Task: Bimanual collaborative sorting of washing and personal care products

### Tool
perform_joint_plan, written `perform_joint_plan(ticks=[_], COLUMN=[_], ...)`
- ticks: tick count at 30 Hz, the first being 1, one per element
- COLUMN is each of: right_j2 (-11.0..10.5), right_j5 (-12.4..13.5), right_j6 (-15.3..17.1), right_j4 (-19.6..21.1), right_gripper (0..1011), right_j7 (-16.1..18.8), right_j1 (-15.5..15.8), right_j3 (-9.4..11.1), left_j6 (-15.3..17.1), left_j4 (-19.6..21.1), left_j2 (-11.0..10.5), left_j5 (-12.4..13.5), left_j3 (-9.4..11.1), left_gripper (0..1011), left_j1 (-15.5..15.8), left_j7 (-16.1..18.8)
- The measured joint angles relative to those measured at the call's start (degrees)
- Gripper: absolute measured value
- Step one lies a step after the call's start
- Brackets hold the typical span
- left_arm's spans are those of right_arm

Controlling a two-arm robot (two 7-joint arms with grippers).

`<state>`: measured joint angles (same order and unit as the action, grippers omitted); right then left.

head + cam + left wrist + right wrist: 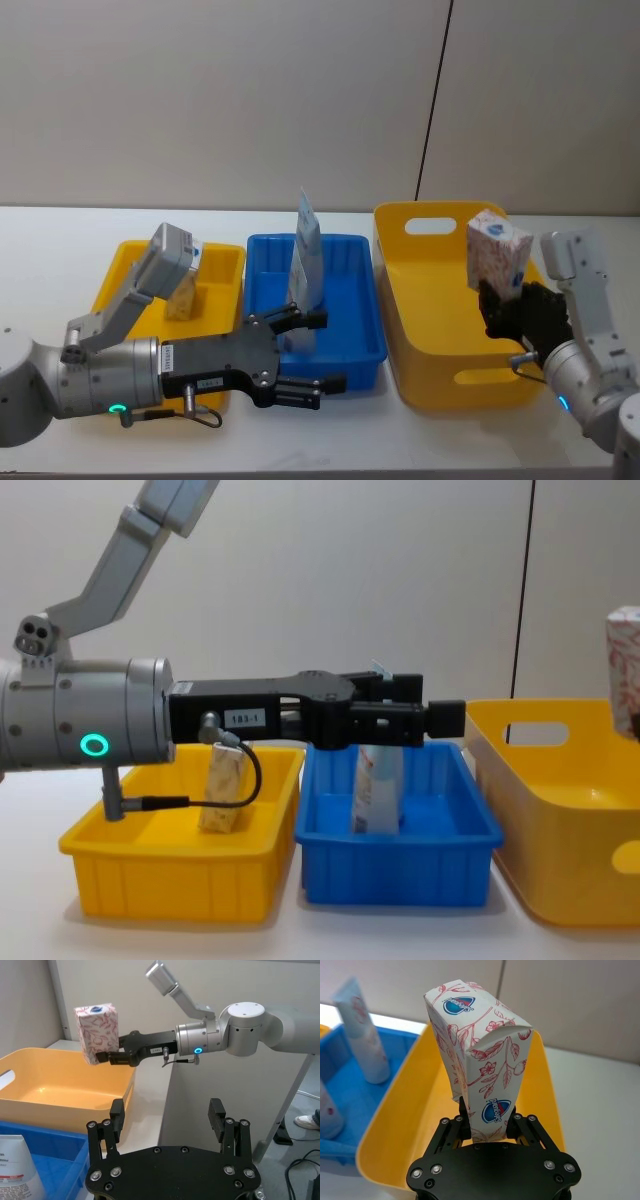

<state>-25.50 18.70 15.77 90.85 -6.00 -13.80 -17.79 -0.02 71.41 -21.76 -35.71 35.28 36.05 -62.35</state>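
**Inspector:** Right arm first. What is its pincer doing?

**Onlooker:** The right gripper is clamped on the lower part of the white carton (red-orange leaf print, blue mark on top). The carton stands nearly upright in the grip. It is held in the air over the right part of the large yellow bin, clear of the bin's floor.

**Inspector:** And the left?

**Onlooker:** The left gripper extends level from the left, over the near part of the blue bin. Its fingers are spread wide and hold nothing. The forearm behind it crosses the near edge of the small yellow bin.

**Inspector:** Contents of the blue bin?

**Onlooker:** Two items, both standing. The pale-blue tube is toward the far side, crimped end up, leaning slightly. The pale-blue pouch stands just nearer, close beside the open fingers. I cannot tell whether a finger touches it.

**Inspector:** Anything else?

**Onlooker:** One small beige-yellow packet, propped upright in the small yellow bin at the left.

**Inspector:** Layout?

**Onlooker:** Three bins in a row on the white table: small yellow at the left, blue in the middle, large yellow at the right. Their sides stand close together. The large yellow bin is the tallest, with a handle slot cut in its far wall and another in its near wall.
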Motion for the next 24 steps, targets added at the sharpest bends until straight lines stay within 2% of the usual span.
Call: perform_joint_plan(ticks=[5, 9, 16, 24], right_j2=[3.0, 4.5, 6.4, 7.6], right_j5=[-0.1, 0.0, 0.1, 0.2], right_j6=[4.6, 6.3, 8.3, 9.4], right_j4=[-0.8, -1.2, -1.7, -2.1], right_gripper=[338, 338, 338, 340], right_j7=[-4.3, -6.0, -7.9, -9.2], right_j1=[-0.1, -0.1, -0.1, -0.1], right_j3=[0.9, 1.4, 1.8, 2.1], left_j6=[0.0, 0.0, 0.0, 0.0], left_j4=[0.0, 0.0, 0.0, 0.0], left_j2=[0.0, 0.0, 0.0, 0.0], left_j5=[0.0, 0.0, 0.0, 0.0], left_j3=[0.0, 0.0, 0.0, 0.0], left_gripper=[1002, 1002, 1002, 1002], left_j1=[0.0, 0.0, 0.0, 0.0], left_j7=[0.0, 0.0, 0.0, 0.0])
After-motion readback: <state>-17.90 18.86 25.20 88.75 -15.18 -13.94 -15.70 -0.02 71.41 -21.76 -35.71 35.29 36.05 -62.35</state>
